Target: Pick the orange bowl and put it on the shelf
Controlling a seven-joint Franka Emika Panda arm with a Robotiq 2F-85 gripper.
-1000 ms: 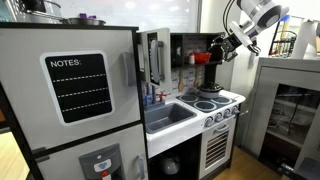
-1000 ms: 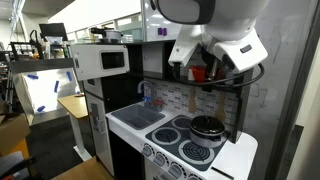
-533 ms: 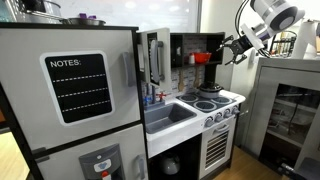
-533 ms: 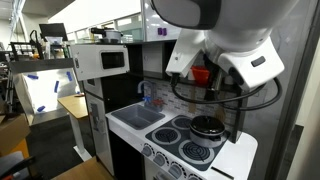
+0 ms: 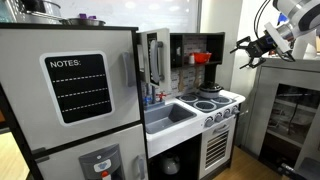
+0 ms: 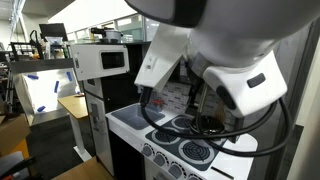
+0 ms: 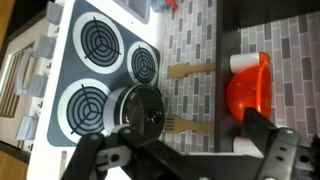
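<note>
The orange bowl (image 5: 202, 58) sits on the shelf (image 5: 207, 65) inside the black upper hutch of the toy kitchen. In the wrist view the orange bowl (image 7: 250, 88) rests on the dark shelf (image 7: 222, 40), apart from my fingers. My gripper (image 5: 244, 46) is open and empty, drawn back from the hutch in the air beside it. In the wrist view the open gripper (image 7: 190, 150) frames the stove and the shelf. In an exterior view my arm (image 6: 230, 70) fills the picture and hides the bowl.
A black pot with lid (image 7: 140, 110) stands on the white stove top (image 7: 100, 42). A white cup (image 7: 243, 62) sits next to the bowl. The sink (image 5: 170, 115) lies beside the stove. A grey cabinet with glass doors (image 5: 285, 100) stands below my gripper.
My gripper has drawn back from the shelf, away from the hutch toward the grey cabinet. The orange bowl stays on the shelf, free of the fingers.
</note>
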